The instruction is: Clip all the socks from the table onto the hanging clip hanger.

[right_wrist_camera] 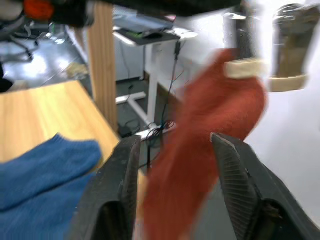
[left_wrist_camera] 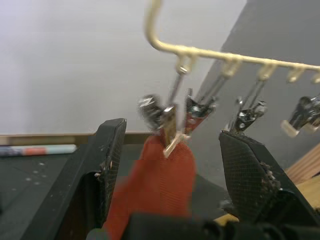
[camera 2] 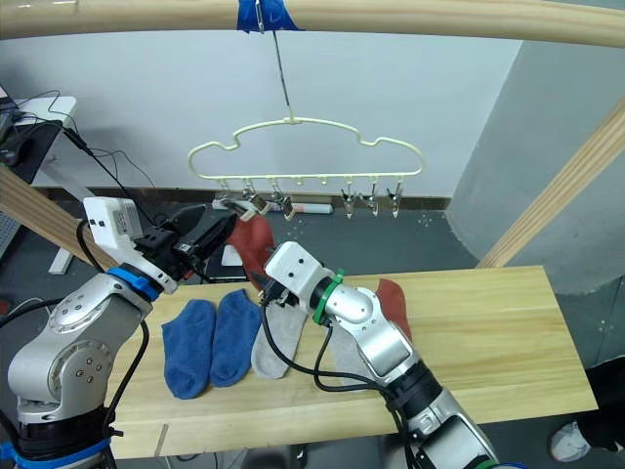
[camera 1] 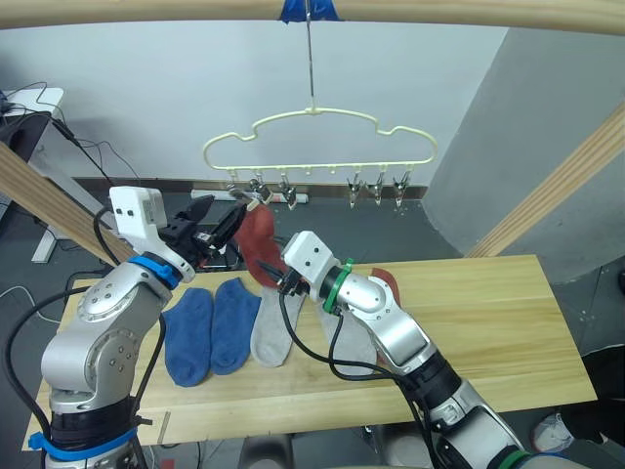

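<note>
Both pincers released: the left pincer [left_wrist_camera: 170, 165] and right pincer [right_wrist_camera: 175, 165] flank the clipped, partly blurred red sock [camera 1: 257, 237].

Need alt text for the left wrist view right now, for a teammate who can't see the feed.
A rust red sock hangs from a silver clip on the pale-yellow clip hanger, framed between the open black fingers of the left claw. More clips hang along the wire beside it, against a pale wall.

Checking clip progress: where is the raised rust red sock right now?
In the left eye view, the rust red sock hangs from a left-end clip of the clip hanger, above the table's left half.
</note>
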`<state>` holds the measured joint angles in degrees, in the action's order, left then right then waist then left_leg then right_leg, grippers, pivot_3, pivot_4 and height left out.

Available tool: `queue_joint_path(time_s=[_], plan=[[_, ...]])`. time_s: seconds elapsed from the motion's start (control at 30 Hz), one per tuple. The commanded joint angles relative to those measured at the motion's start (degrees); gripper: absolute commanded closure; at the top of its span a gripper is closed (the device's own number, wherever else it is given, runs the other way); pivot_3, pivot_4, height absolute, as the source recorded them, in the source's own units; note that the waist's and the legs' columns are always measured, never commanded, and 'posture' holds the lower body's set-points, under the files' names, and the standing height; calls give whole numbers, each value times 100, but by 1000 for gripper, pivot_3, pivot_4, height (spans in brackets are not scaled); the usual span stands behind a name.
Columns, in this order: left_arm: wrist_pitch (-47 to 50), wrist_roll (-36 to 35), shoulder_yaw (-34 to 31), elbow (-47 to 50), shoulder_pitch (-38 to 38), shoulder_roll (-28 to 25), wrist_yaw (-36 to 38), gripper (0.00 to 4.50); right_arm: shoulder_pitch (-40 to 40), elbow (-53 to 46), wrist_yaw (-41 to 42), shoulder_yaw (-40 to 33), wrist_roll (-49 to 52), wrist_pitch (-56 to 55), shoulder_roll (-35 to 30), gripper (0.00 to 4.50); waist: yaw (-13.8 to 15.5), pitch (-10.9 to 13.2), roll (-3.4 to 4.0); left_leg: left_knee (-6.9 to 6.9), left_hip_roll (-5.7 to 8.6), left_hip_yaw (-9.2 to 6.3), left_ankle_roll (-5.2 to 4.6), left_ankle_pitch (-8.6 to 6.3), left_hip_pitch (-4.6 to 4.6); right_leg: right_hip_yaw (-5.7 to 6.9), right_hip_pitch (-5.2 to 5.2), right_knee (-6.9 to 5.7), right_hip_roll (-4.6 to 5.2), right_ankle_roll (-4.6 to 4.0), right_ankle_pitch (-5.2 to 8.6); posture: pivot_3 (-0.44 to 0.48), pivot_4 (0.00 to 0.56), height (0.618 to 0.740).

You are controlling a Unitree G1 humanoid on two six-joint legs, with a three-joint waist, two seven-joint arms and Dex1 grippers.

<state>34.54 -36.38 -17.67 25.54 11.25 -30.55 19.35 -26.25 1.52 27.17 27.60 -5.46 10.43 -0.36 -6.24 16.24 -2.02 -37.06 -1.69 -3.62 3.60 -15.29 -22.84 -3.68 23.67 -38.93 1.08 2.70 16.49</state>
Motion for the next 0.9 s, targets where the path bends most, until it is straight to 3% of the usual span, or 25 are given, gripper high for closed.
queue_joint_path(time_s=[0.03,0.33,0.47,0.57,0.9], plan=[[-538,431,106,425,-220,-90,166,1238,387,-975,427,-34,189,270,-430,2336,17,1,1,0,0,-1,0,0,-2,0,0,2,0,0,0,-138,291,740],[-1077,1008,537,690,-588,364,-18,1238,1054,-3016,1315,-796,1093,1097,-1815,2336,22,6,7,-2,3,-1,-1,0,-2,0,-2,-2,2,1,0,-153,299,740],[-1445,1329,802,577,-586,594,-7,1238,1300,-3615,1738,-1714,1995,1157,-2419,2336,17,14,14,-2,13,12,-1,0,0,4,-6,-3,-4,0,0,-170,306,740],[-1728,1470,950,436,-494,847,-42,1238,1285,-3879,1646,-2433,2798,1892,-2628,2336,17,15,15,-4,12,21,-2,0,0,1,-8,-2,-5,0,0,-189,300,740],[-2145,2027,1331,64,-298,1243,-144,1238,928,-4298,1342,-3281,3945,2650,-3086,2336,-36,16,17,-5,13,37,-3,-1,2,-3,-11,0,-12,-1,-1,-237,296,740]])
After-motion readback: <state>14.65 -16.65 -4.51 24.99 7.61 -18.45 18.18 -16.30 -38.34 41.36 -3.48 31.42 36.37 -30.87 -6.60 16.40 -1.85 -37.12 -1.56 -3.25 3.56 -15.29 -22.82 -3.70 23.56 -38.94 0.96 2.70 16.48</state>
